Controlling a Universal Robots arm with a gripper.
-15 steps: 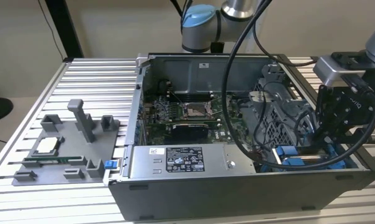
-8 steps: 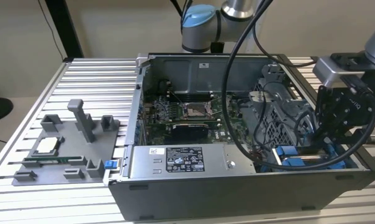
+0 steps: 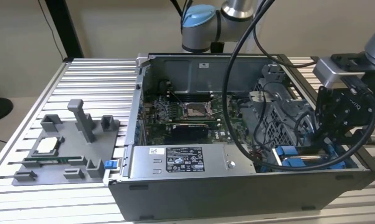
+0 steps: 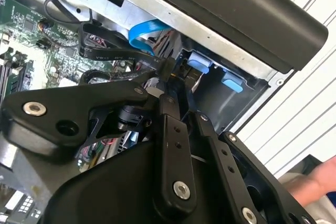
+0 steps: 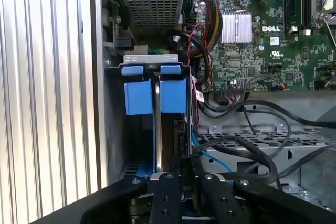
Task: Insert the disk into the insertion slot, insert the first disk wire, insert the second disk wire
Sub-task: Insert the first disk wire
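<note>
The disk (image 5: pixel 157 129) stands on edge in the insertion slot (image 5: pixel 144 57) at the case's corner. Its blue carrier frame (image 5: pixel 173 95) shows in the first wrist view and in the exterior view (image 3: pixel 296 159). My gripper (image 3: pixel 315 142) hangs right over that bay at the exterior view's right. In both wrist views the gripper (image 4: pixel 170 74) (image 5: pixel 182 150) is shut on the end of a flat black disk wire (image 4: pixel 113 53), close beside the carrier. Whether the wire's end is seated in the disk is hidden by the fingertips.
The grey power-supply box (image 3: pixel 181 161) sits along the case's front wall. A perforated metal cage (image 3: pixel 281 112) strung with loose black cables (image 5: pixel 262 111) stands behind the bay. A grey fixture plate (image 3: pixel 63 154) lies outside the case. A person's hand (image 4: pixel 315 182) is beside the case.
</note>
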